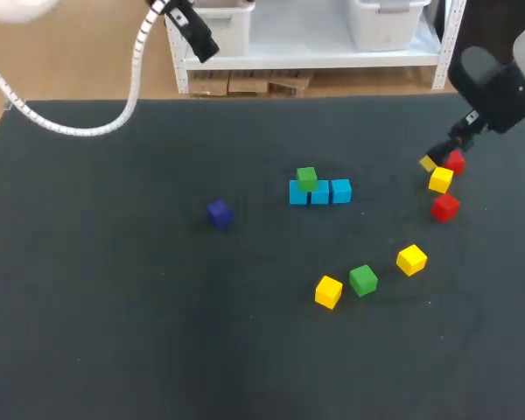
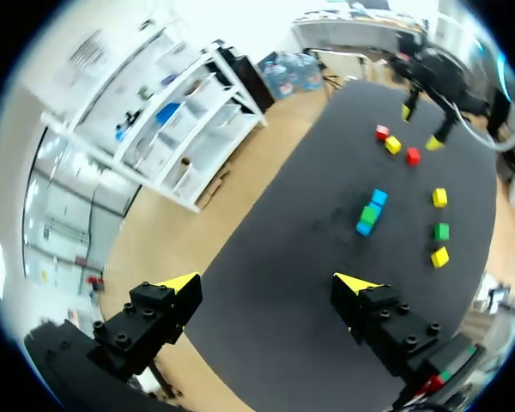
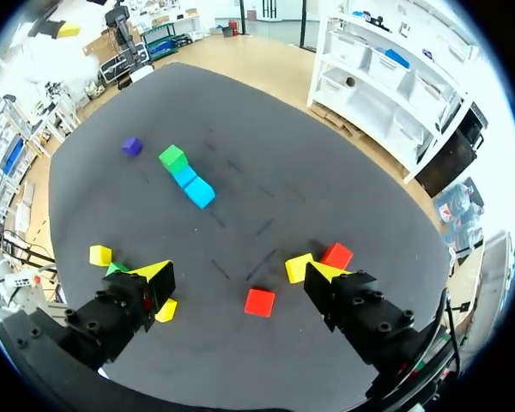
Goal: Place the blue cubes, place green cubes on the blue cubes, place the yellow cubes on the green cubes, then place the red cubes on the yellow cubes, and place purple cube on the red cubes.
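My right end effector [image 3: 240, 273] hangs fingers apart over a yellow cube [image 1: 440, 179] and red cubes [image 1: 445, 207] at the table's [image 1: 87, 306] 2 o'clock; my left end effector [image 2: 267, 281], also spread, is at 11 o'clock. Three blue cubes [image 1: 320, 192] sit mid-table, a green cube [image 1: 307, 178] atop the 9 o'clock and middle ones.

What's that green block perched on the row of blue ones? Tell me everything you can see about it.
The green cube is a small, plain, bright green block with flat faces and crisp edges. It looks solid and has a matte surface. It rests flat on top of the row of three blue cubes, over the joint between the middle cube and the end cube on the side toward the purple cube. Only the blue beneath touches it. Nothing is stacked on it yet.
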Available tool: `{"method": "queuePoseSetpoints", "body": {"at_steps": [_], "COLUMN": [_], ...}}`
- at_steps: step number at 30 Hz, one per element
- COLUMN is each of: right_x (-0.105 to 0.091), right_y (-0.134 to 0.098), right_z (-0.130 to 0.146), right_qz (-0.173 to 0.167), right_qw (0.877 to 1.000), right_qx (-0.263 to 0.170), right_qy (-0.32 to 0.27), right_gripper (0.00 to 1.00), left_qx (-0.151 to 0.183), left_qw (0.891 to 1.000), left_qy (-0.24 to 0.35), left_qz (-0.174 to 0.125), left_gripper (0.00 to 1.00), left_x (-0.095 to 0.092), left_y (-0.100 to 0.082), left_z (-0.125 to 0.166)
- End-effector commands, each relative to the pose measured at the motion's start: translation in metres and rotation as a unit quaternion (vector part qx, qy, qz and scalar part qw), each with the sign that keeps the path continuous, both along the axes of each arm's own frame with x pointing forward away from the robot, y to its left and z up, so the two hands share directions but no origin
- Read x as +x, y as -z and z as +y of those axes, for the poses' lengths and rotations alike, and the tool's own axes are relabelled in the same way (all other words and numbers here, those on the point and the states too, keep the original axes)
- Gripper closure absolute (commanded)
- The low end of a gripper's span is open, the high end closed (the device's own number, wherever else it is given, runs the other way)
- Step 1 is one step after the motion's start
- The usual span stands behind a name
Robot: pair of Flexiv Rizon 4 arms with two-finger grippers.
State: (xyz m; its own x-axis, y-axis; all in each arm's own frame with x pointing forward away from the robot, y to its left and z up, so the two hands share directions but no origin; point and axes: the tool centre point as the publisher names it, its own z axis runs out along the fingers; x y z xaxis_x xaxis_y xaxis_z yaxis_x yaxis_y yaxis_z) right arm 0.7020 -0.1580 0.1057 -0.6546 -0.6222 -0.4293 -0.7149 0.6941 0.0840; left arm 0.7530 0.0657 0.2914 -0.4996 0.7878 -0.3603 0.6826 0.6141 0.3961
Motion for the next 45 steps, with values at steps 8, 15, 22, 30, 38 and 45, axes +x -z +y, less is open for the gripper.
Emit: {"method": "queuePoseSetpoints", "body": {"at_steps": [8, 15, 22, 30, 38, 45], "right_x": [-0.003, -0.002, 0.0, 0.001, 0.002, 0.003], "right_y": [0.003, 0.004, 0.006, 0.006, 0.004, 0.002], "right_z": [-0.006, -0.007, -0.005, -0.002, -0.002, -0.001], "right_qz": [0.009, 0.015, 0.021, 0.022, 0.022, 0.02], "right_qw": [1.0, 1.0, 1.0, 1.0, 1.0, 1.0], "right_qx": [-0.005, -0.009, -0.012, -0.015, -0.017, -0.015], "right_qy": [0.002, 0.007, 0.008, 0.006, 0.003, 0.002], "right_gripper": [0.0, 0.0, 0.0, 0.0, 0.0, 0.0], "left_qx": [-0.062, -0.082, -0.086, -0.081, -0.086, -0.084], "left_qw": [0.988, 0.981, 0.98, 0.979, 0.978, 0.979], "left_qy": [-0.134, -0.161, -0.165, -0.177, -0.182, -0.176], "left_qz": [-0.04, -0.07, -0.063, -0.06, -0.061, -0.06], "left_gripper": [0.0, 0.0, 0.0, 0.0, 0.0, 0.0], "left_x": [0.017, 0.02, 0.026, 0.027, 0.023, 0.022], "left_y": [0.02, 0.027, 0.035, 0.041, 0.048, 0.049], "left_z": [0.044, 0.056, 0.063, 0.073, 0.075, 0.073]}}
